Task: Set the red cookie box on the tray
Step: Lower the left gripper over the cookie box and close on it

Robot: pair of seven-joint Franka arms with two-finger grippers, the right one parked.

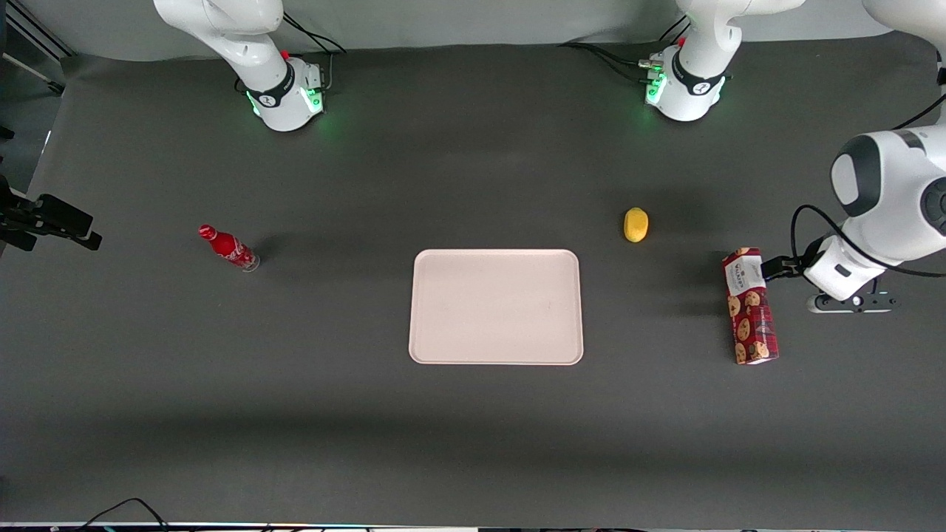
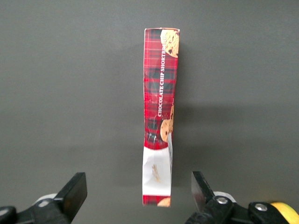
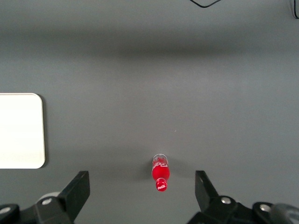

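Observation:
The red cookie box [image 1: 750,307] lies on the dark table toward the working arm's end, its white label end pointing away from the front camera. The left gripper [image 1: 774,267] hovers at that label end. In the left wrist view the gripper [image 2: 138,186] is open, and the box [image 2: 160,93] has its white end between the two fingers [image 2: 74,189] without touching either. The pale pinkish-white tray [image 1: 495,255] sits mid-table with nothing on it, well apart from the box. The tray also shows in the right wrist view [image 3: 21,130].
A yellow lemon-like object [image 1: 635,224] lies between tray and box, farther from the front camera; it also shows in the left wrist view [image 2: 285,212]. A small red bottle [image 1: 229,248] is toward the parked arm's end and shows in the right wrist view [image 3: 160,172].

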